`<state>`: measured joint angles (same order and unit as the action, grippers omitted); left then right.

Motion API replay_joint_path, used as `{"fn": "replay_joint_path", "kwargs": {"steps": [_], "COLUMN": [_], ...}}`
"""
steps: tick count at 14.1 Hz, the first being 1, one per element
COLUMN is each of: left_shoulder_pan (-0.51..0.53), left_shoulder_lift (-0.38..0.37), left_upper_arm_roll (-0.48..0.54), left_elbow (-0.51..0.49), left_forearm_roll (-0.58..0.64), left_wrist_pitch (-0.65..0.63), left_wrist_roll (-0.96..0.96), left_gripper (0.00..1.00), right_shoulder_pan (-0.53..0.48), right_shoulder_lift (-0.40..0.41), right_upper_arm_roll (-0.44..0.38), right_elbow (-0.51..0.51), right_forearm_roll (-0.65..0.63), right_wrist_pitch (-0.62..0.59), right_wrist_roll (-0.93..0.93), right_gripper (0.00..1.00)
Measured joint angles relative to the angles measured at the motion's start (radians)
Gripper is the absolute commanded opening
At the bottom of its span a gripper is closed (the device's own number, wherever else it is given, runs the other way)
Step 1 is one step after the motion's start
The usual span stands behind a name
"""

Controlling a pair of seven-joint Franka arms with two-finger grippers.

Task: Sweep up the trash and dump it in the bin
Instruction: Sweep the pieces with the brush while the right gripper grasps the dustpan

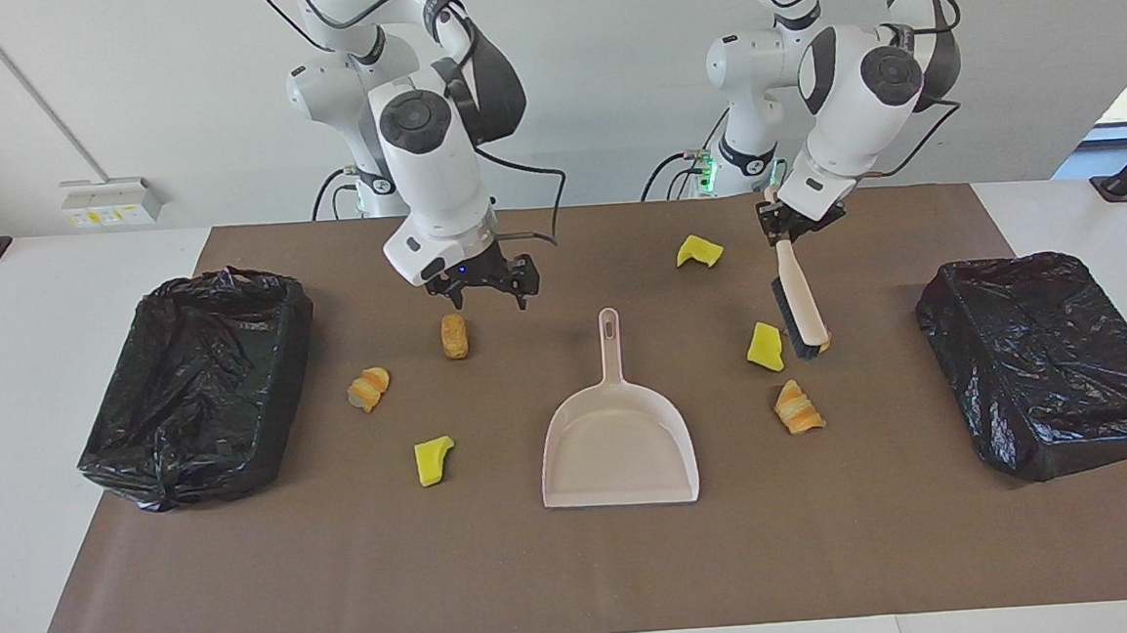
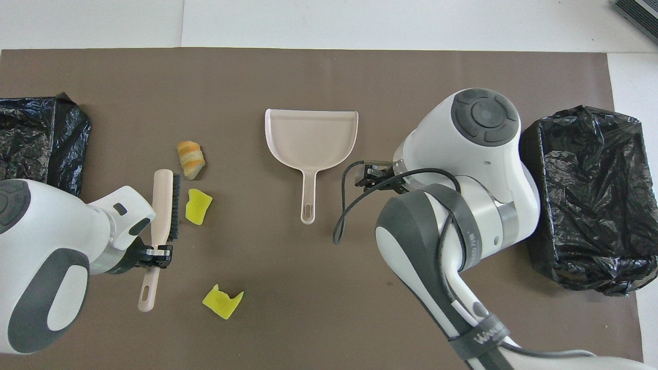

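Black-bagged bins (image 1: 194,383) (image 1: 1046,360) sit at the facing frame's left and right edges. Between them, low centre, the pink dustpan (image 1: 618,445) lies with its long axis up-frame, handle up and mouth down. The brush (image 1: 797,294), upper right, slants down-frame with its bristles low. The left gripper (image 1: 785,229) is clamped on its handle; strokes should probably stay low, pushing the yellow wedge (image 1: 764,346) and croissant piece (image 1: 798,409) toward the dustpan's mouth. The right gripper (image 1: 481,284), jaws wide and empty, hovers over the brown roll (image 1: 454,335).

You've got yellow foam wedges (image 1: 764,347), orange-tan striped croissant-shaped pieces (image 1: 797,408), glossy black plastic-bagged bins (image 1: 1051,362), pale pink plastic dustpan (image 1: 618,445), brown paper table cover (image 1: 579,570).
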<state>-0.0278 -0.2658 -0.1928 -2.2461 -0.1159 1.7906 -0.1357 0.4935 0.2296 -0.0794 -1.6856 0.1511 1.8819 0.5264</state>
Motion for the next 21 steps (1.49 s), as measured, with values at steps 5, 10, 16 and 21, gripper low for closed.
{"fn": "replay_joint_path", "kwargs": {"steps": [5, 10, 16, 21], "left_shoulder_pan": [-0.008, -0.008, -0.008, -0.01], "left_shoulder_lift": [0.032, 0.298, 0.523, 0.523], "left_upper_arm_roll": [0.045, 0.114, 0.163, 0.188], "left_elbow": [0.005, 0.223, 0.347, 0.326], "left_forearm_roll": [0.007, 0.102, 0.197, 0.243], "left_wrist_pitch": [0.17, 0.263, 0.414, 0.34], "left_wrist_roll": [0.17, 0.425, 0.948, 1.11], "left_gripper": [0.0, 0.0, 0.0, 0.0], "right_shoulder_pan": [0.079, 0.13, 0.178, 0.191], "right_shoulder_lift": [0.173, 0.271, 0.278, 0.278], "right_upper_arm_roll": [0.016, 0.017, 0.018, 0.015], "right_elbow": [0.126, 0.173, 0.125, 0.104], "right_forearm_roll": [0.006, 0.006, 0.007, -0.014], "right_wrist_pitch": [0.092, 0.151, 0.197, 0.211], "right_wrist_roll": [0.106, 0.112, 0.098, 0.067], "right_gripper": [1.0, 1.0, 1.0, 0.83]}}
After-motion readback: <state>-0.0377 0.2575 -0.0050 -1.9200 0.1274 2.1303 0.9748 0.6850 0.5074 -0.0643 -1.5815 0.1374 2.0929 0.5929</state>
